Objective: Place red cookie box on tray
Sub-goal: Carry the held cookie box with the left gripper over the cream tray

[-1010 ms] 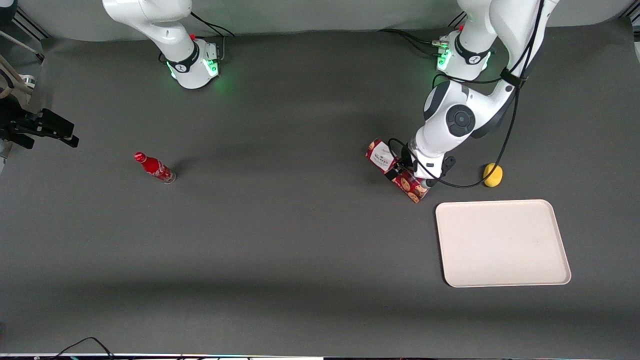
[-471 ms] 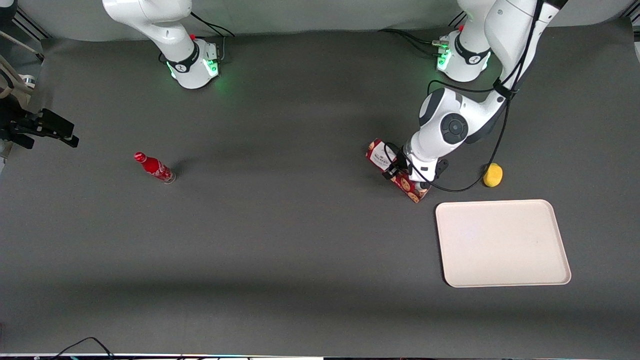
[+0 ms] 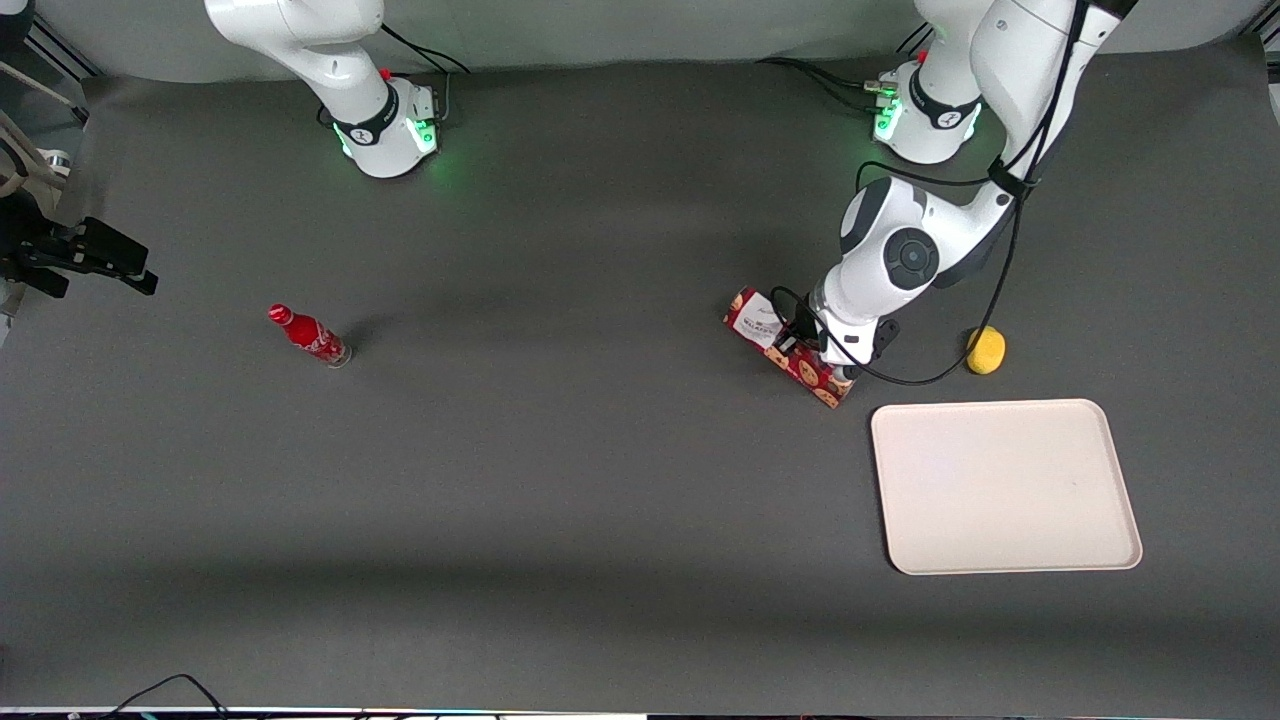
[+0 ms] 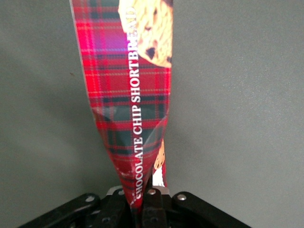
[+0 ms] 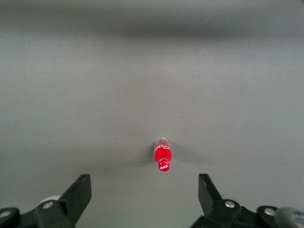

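Fingers (image 4: pixel 148 199) clamping the box (image 4: pixel 130 90), biting hard enough to be pinching its cardboard into a crease. Gripper (image 3: pixel 815 352) sitting over the box's cookie-printed half, the white-label end sticking out toward the parked arm's end of the table. Box (image 3: pixel 788 347) lying slantwise, not yet lifted off the mat. Sitting near the tray (image 3: pixel 1005 486), farther from the front camera than the tray and apart from its rim, cookie end pointing at the tray's nearest corner. Yellow ball (image 3: pixel 986 350) lying beside the arm, also farther from the camera than the tray and close to its rim. Red bottle (image 3: pixel 309 335) standing well apart from the tray, toward the parked arm's end.

Judging the step: grasp made, lift not yet begun, carry not yet done. Next calling for raising the box enough to clear the low rim, swinging it toward the camera and over the tray's bare middle, staying clear of the ball, then lowering flat before letting go. Watching the crushed grip: thin cardboard possibly slipping or twisting during the carry.
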Robot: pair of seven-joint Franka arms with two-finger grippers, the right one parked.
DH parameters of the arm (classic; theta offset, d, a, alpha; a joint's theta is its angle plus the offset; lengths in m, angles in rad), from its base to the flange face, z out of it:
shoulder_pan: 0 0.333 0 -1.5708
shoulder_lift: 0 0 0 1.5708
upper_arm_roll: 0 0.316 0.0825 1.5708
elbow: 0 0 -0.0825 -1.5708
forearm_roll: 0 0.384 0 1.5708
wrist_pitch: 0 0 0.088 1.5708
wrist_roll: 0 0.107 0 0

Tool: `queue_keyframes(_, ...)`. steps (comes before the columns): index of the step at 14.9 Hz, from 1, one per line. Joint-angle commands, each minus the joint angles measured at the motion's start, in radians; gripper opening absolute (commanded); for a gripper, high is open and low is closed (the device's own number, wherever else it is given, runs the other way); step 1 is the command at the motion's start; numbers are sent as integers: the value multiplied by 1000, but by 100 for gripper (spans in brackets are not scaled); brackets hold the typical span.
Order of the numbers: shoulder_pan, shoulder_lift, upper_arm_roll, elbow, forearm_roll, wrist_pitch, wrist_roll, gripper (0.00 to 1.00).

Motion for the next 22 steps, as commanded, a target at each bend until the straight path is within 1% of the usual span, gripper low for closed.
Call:
queue_keyframes(1,-10,-49,11,39,0,-79,-20,0)
queue_keyframes(2,-8,-73,11,84,0,-169,-18,0)
queue_keyframes(4,6,-105,11,224,0,-396,-11,0)
queue_keyframes(6,35,-109,12,380,0,-592,-4,0)
queue_keyframes(7,52,-110,14,451,1,-665,6,0)
queue_keyframes(8,75,-109,18,518,1,-717,34,0)
queue_keyframes(9,94,-107,43,581,1,-772,90,0)
queue_keyframes(11,110,-93,121,690,1,-880,251,0)
queue_keyframes(14,130,-66,254,777,9,-950,564,0)
queue_keyframes(17,174,-55,314,783,120,-938,831,0)
queue_keyframes(18,179,-44,345,784,137,-932,912,0)
queue_keyframes(20,184,-5,427,821,138,-917,1087,0)
queue_keyframes(22,184,37,484,830,147,-854,1224,0)
